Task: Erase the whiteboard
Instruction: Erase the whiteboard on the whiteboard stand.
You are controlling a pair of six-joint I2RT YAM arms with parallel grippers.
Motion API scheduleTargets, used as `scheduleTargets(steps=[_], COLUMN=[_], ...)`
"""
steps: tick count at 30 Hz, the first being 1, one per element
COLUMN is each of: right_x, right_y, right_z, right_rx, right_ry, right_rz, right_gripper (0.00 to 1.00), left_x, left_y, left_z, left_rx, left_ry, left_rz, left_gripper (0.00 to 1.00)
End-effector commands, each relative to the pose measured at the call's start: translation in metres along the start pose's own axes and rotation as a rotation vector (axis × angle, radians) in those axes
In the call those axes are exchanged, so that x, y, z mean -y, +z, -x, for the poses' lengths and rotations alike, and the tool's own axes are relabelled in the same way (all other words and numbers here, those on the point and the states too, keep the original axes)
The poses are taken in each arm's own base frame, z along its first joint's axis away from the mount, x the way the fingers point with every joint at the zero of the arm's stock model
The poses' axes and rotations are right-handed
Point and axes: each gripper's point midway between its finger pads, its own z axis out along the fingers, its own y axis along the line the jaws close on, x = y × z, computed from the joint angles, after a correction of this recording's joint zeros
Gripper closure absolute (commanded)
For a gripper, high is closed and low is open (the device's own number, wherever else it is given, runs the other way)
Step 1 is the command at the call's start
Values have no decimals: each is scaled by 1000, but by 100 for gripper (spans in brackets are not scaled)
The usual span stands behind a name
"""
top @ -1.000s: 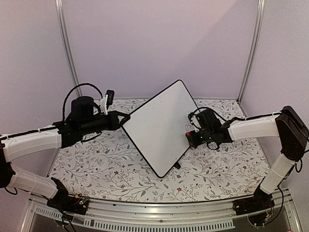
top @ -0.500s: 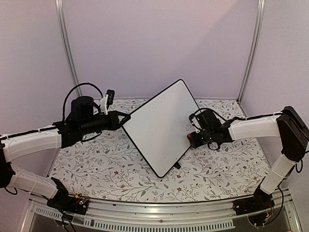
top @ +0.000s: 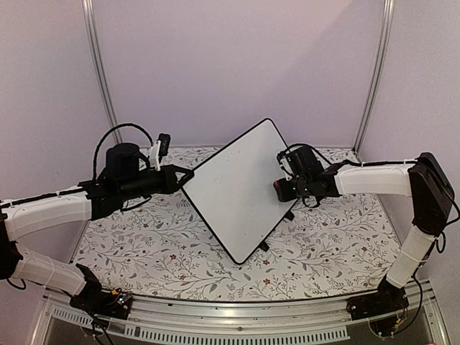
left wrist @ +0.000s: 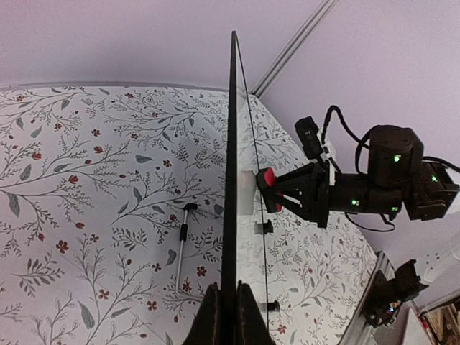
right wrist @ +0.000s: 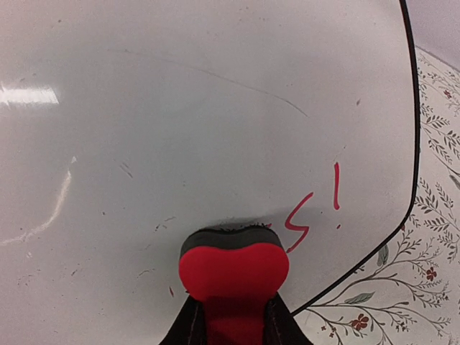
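Flowered cloth covers the table [top: 165, 251]. Above it my left gripper [top: 185, 177] is clamped on the rim of the whiteboard [top: 230, 194] and holds it up on edge, tilted like a diamond. My right gripper [top: 282, 189] is closed on the red eraser [right wrist: 233, 269], and its pad touches the white face near the right corner. Red marks [right wrist: 316, 208] lie just beside the eraser, to its upper right, toward the black rim. I judge the right arm must wipe in that direction.
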Motion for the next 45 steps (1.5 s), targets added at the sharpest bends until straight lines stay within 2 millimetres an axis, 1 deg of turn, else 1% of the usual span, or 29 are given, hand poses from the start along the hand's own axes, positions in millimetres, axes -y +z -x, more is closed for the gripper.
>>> scheduleTargets(steps=[1,3,5,9,12,17,20,24,28,34,37,38,40,45], right_x=[-13,-24,-27,-30,-39,-60,-62,-48,-17,17,27,30,33,29], right_y=[2,1,-1,-3,-9,-17,-16,-8,2,5,6,7,8,7], right_z=[15,12,7,-10,-18,-28,-32,-37,-39,-24,-17,-22,-25,-39], right_rx=[30,30,30,18,32,52,44,19,0,17,32,11,3,-27], right_ry=[-4,-20,-26,-26,-23,-34,-8,34,126,200,224,226,229,199], right_rz=[72,136,157,188,239,325,337,277,212,110,73,57,45,72], right_gripper=[77,77,77,77,77,77,77,77,77,77,77,77,77,77], left_x=[21,22,21,22,22,21,21,21,22,22,22,22,22,22], left_y=[1,1,0,1,2,2,2,2,1,1,1,1,1,1], left_z=[-12,-12,-12,-12,-13,-14,-14,-13,-13,-13,-12,-13,-12,-13], left_rx=[-54,-54,-53,-54,-57,-59,-59,-58,-57,-56,-55,-57,-55,-57], left_ry=[101,102,103,102,101,99,99,101,100,101,101,101,102,100], left_rz=[-102,-102,-101,-103,-106,-103,-101,-101,-104,-107,-106,-106,-105,-106], left_gripper=[100,100,100,100,100,100,100,100,100,100,100,100,100,100])
